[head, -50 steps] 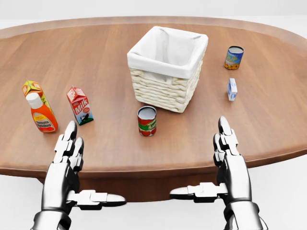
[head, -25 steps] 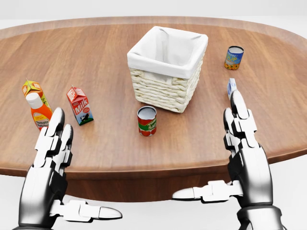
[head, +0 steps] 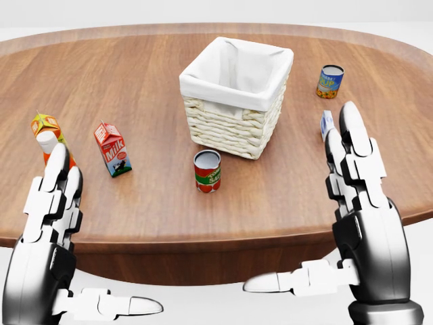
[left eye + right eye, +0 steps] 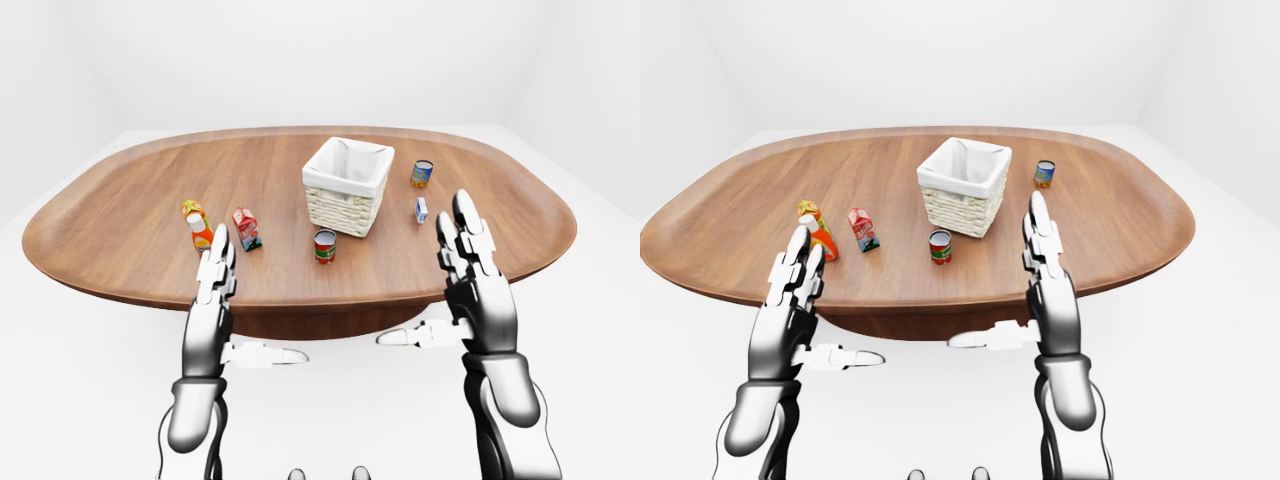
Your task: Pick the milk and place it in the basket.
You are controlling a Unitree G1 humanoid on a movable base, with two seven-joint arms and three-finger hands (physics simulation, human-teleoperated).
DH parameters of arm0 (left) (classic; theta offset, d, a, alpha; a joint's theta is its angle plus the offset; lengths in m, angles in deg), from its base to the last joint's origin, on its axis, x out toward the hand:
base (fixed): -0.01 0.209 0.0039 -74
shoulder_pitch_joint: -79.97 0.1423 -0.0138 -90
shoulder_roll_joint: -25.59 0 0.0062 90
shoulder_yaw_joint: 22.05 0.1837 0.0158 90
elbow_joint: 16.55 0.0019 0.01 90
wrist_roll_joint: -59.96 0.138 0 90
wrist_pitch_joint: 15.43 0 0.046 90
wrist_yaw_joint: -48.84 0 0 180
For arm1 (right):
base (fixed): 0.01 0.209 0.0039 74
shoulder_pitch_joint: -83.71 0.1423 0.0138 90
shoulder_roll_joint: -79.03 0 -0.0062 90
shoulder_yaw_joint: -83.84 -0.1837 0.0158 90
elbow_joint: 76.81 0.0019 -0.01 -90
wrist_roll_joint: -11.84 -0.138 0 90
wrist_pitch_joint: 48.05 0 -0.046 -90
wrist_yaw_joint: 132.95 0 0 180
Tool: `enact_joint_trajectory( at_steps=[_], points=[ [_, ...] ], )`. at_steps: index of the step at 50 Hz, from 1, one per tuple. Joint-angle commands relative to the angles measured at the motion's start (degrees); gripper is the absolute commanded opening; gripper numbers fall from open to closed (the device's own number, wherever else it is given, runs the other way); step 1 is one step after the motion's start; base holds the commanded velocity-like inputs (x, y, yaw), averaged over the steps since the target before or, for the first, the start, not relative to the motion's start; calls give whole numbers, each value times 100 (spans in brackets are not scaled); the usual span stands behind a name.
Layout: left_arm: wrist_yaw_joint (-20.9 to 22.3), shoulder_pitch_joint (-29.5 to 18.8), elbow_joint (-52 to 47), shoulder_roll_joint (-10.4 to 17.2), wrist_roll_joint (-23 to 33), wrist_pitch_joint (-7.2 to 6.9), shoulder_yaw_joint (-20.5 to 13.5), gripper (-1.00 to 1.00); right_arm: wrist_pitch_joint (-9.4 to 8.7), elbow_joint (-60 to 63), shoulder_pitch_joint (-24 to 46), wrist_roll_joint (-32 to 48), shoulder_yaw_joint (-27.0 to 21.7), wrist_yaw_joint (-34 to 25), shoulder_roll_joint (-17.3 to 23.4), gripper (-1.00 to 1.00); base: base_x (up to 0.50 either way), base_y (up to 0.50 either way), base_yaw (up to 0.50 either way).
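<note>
The red milk carton (image 3: pixel 112 149) stands upright on the wooden table (image 3: pixel 155 217), left of centre in the head view. The wicker basket (image 3: pixel 230 128) with a white cloth liner stands right of it, near the table's middle. My left hand (image 3: pixel 51 210) is open, fingers straight up and thumb out to the right. It is at the table's near edge, below and left of the milk and apart from it. My right hand (image 3: pixel 358 203) is open in the same pose at the lower right. Neither hand holds anything.
A red tomato can (image 3: pixel 207 170) stands just below the basket. An orange bottle (image 3: pixel 47 145) and a juice carton (image 3: pixel 44 125) stand left of the milk, partly behind my left fingers. A blue-yellow can (image 3: pixel 329 81) and a small blue carton (image 3: pixel 325 124) stand at the right.
Both hands have come closer and spread outward. My left fingers now cover part of the orange bottle. My right fingers now reach beside the small blue carton. The objects have not moved.
</note>
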Motion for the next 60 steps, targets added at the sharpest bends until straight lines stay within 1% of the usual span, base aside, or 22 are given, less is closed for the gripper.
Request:
enact_joint_trajectory(
  at_steps=[1, 2, 3, 6, 7, 9, 19, 21, 24, 27, 31, 33, 38, 41, 42, 49, 55, 57, 60],
  points=[
    [35, 77, -246, -23, -27, -82, -63, 100, 0, 232, -31, -68, -16, -75, -6, 100, 0, 0, 0],
    [36, 95, -279, -25, -26, -99, -59, 100, 0, 244, -33, -76, -19, -69, -10, 100, 0, 0, 0],
    [53, 135, -348, -23, -42, -108, -53, 100, 0, 264, -23, -247, -52, -88, -50, 100, 0, 0, 0],
    [14, 159, -403, -27, 35, -103, -41, 100, 0, 345, 6, -493, -103, -132, -48, 100, 10, 0, 0],
    [63, 193, -492, -27, -43, -152, -32, 100, 0, 366, 12, -429, -111, -86, -27, 100, 16, 0, 0],
    [22, 185, -445, -20, 49, -78, -27, 100, 0, 434, 7, -424, -114, -75, -16, 100, 16, 0, 0],
    [-5, 190, -368, -16, 86, -29, 23, 100, 0, 436, -31, -396, -65, -89, -6, 100, 13, 0, 0],
    [-16, 179, -313, -13, 100, 12, 26, 100, 0, 443, -33, -401, -66, -94, -6, 100, 11, 0, 0],
    [-18, 183, -314, -13, 102, 12, 38, 100, 0, 446, -26, -401, -69, -94, -7, 100, 11, 0, 0],
    [-33, 189, -257, -7, 129, 60, 49, 100, 0, 440, -33, -382, -58, -100, -4, 100, 11, 0, 0],
    [-43, 196, -291, -9, 143, 33, 61, 100, 0, 507, -44, -394, -48, -105, -10, 100, 11, 0, 0],
    [-56, 248, -337, -8, 184, 68, 106, 100, 0, 570, -59, -409, -21, -110, -12, 100, 11, 0, 0],
    [-64, 254, -339, 6, 187, 57, 149, 100, 0, 611, -62, -379, -4, -99, -2, 100, 11, 0, 0],
    [-65, 251, -326, 19, 175, 86, 130, 100, 0, 573, -36, -388, -27, -99, -3, 100, 11, 0, 0],
    [-73, 233, -323, 15, 179, 63, 116, 100, 0, 574, -33, -374, -18, -93, -3, 100, 11, 0, 0],
    [-64, 257, -386, 11, 180, 34, 134, 100, 0, 617, -41, -356, 5, -97, -1, 100, 11, 0, 0],
    [-67, 250, -329, 16, 169, 76, 121, 100, 0, 619, -35, -389, -23, -102, -3, 100, 11, 0, 0],
    [-69, 244, -351, 14, 176, 60, 106, 100, 0, 644, -41, -402, -17, -111, -4, 100, 11, 0, 0],
    [-59, 271, -353, 15, 192, 103, 125, 100, 0, 598, -64, -379, 11, -113, -2, 100, 11, 0, 0]
  ],
)
